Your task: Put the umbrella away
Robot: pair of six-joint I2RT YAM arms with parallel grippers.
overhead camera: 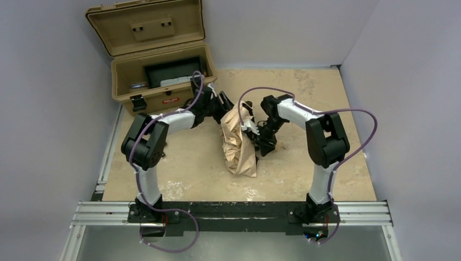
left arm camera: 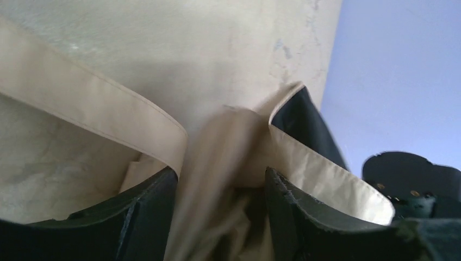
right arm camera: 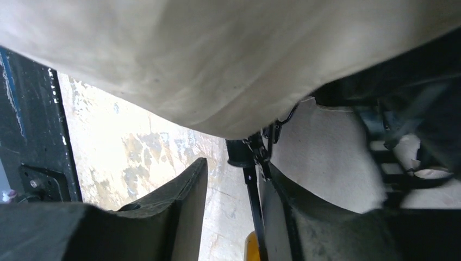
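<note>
Slippage is the main risk: only a fold of the umbrella (overhead camera: pixel 239 144) sits loosely between the left fingers (left arm camera: pixel 147 201), open around fabric that could be pulled free. The right fingers (right arm camera: pixel 179 190) are held apart, a rib (right arm camera: pixel 253 187) against one, easily snagged. The umbrella is bunched on the surface (overhead camera: pixel 304 109) between both.

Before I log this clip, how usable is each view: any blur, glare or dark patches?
Top external: sharp and evenly lit, only soft shadows on the table, and the umbrella is easy to read. Left wrist: the nearest fabric is smeared and out of focus, and the table behind it looks washed pale. Right wrist: soft cloth fills the top, the table patch glares, and the right side sinks into dark.
</note>
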